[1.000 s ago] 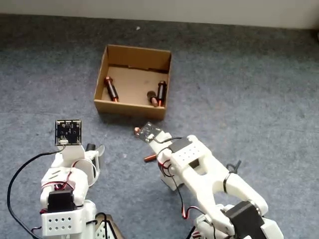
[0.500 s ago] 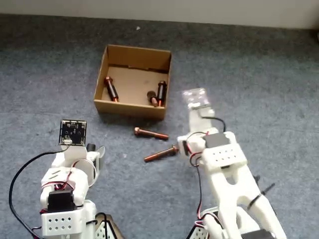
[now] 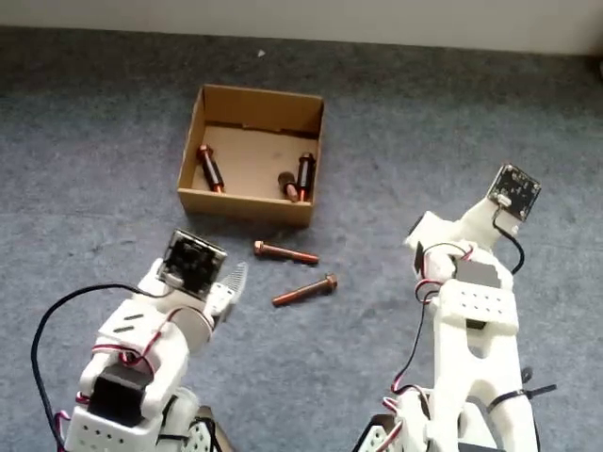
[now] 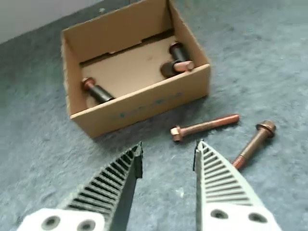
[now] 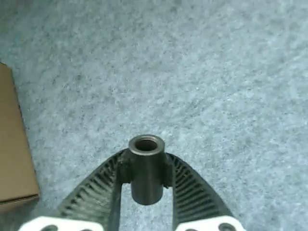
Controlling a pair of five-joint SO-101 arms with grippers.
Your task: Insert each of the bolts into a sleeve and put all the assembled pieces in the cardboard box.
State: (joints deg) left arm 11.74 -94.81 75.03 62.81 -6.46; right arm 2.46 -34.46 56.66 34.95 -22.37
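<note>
Right wrist view: right gripper [image 5: 144,162] clenched on sleeve [image 5: 146,183], swung aside. Left gripper [image 4: 168,153] partly open, advanced toward bolt nearest box [image 4: 204,126] and other bolt [image 4: 252,143], both lying before cardboard box [image 4: 144,103]. Likely bolt pickup next, then insertion.

An open brown cardboard box [image 3: 250,205] sits far centre. Inside lie copper bolts in dark sleeves: one assembled piece [image 3: 209,169] by the left wall, two more [image 3: 305,172] by the right. Just near the box lie two bare copper bolts, one [image 3: 285,251] closest and the other [image 3: 303,290] nearer and angled. A dark sleeve [image 5: 146,169] is clamped in the right gripper [image 5: 146,159], its bore showing.
</note>
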